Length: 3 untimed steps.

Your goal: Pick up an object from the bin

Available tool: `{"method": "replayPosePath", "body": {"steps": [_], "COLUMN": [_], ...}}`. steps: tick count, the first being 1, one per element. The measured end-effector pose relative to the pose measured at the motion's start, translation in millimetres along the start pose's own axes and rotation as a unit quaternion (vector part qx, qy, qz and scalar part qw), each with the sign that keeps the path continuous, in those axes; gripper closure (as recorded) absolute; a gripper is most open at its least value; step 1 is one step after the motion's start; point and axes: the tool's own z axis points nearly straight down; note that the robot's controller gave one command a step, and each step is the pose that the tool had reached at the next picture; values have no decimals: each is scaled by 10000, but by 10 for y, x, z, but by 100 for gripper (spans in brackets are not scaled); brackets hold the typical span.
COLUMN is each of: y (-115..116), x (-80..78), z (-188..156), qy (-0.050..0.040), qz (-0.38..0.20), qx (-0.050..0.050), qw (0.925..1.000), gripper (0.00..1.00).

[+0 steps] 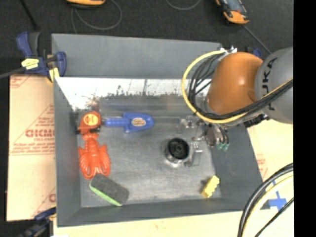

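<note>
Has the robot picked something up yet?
Not yet, it seems. Done: the gripper is down inside the bin, right beside the black round thing. In hand: I can't tell whether it grips that. Left: lifting one thing out. The lobster, sponge and yellow block lie apart from it.

Dim light, soft shadows, and white glare along the far wall of the bin (133, 89).
</note>
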Motion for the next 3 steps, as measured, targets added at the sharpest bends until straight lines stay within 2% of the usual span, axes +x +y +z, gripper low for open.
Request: {"method": "replayPosePath", "body": {"steps": [1,2,3], "y": [-80,-115,-143], "x": [-59,-135,-246], "z": [487,862,972], "qy": [-32,5,-107], "qz": [-334,-206,-116], "qx": [3,-7,-3], "qw": [9994,9998,9999], "gripper": [0,0,100]}}
